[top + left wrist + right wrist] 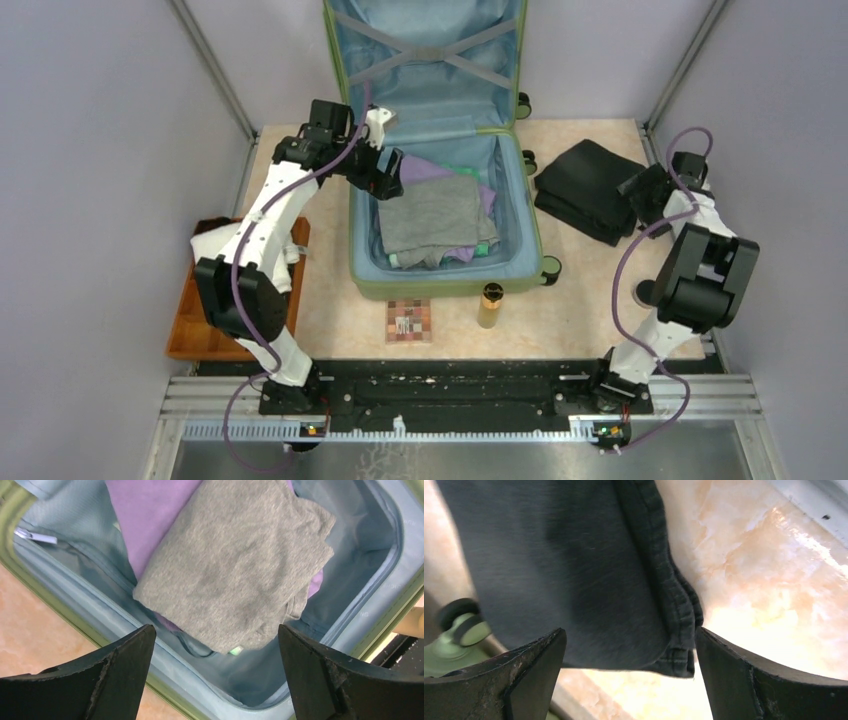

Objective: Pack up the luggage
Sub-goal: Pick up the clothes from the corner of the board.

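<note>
Two spread tools (empty), left tool (215, 630) above luggage (450, 287), right tool (629, 631) above garment (564, 555)

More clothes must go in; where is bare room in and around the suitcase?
Bare lining borders the gray garment along the suitcase wall; bare table lies between suitcase and wooden tray. Crowded: the front, with palette and bottle.

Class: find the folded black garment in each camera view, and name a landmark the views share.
Top external: black garment on the table, right of the luggage.
Left wrist: not in it.
Right wrist: fills the upper left, hem corner near centre.
Shared landmark: the luggage, seen in all three.
</note>
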`<state>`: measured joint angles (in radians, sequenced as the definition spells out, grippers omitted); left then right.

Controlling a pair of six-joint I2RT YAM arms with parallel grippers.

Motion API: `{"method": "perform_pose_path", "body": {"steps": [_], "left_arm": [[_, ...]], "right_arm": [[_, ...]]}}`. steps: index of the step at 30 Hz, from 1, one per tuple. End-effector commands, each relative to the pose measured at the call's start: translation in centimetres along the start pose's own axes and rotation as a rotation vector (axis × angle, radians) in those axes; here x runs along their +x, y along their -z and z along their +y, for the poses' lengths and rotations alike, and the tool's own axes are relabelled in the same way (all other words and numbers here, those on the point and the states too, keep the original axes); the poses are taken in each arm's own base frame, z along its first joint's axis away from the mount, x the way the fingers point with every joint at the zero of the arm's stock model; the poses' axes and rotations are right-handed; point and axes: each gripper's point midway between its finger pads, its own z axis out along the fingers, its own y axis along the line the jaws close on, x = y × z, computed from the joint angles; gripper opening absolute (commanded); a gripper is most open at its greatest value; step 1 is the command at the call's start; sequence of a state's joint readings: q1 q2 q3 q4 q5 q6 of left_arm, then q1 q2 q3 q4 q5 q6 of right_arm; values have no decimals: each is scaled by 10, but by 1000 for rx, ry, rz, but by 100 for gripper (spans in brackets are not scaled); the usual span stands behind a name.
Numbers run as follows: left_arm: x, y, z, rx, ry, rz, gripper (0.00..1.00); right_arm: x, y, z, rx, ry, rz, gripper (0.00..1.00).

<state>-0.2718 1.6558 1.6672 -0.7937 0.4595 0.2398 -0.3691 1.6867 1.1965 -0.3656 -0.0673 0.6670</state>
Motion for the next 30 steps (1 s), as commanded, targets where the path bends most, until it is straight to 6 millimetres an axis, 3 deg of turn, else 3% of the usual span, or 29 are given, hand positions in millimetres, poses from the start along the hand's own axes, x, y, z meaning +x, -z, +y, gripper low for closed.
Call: {"method": "perform_pose_path", "body": {"steps": [1, 9, 17, 22, 26, 30], "left_arm": [[16, -4, -5, 50, 17, 47, 99], [22, -3, -4, 41, 6, 51, 98], [17, -2, -1, 28, 13, 38, 98], [13, -1, 0, 29, 21, 41, 98], [11, 0, -1, 28, 17, 33, 98], [11, -2, -2, 41, 21, 32, 98]], "right_arm": [[-7, -29, 8, -18, -1, 31, 99], [-3, -63, -13, 67, 47, 49, 99], [15, -80, -15, 91, 94, 84, 99], [-2, -60, -20, 196, 140, -6, 99], [-27, -33, -11, 176, 144, -100, 99], [-32, -33, 3, 39, 84, -99, 99]]}}
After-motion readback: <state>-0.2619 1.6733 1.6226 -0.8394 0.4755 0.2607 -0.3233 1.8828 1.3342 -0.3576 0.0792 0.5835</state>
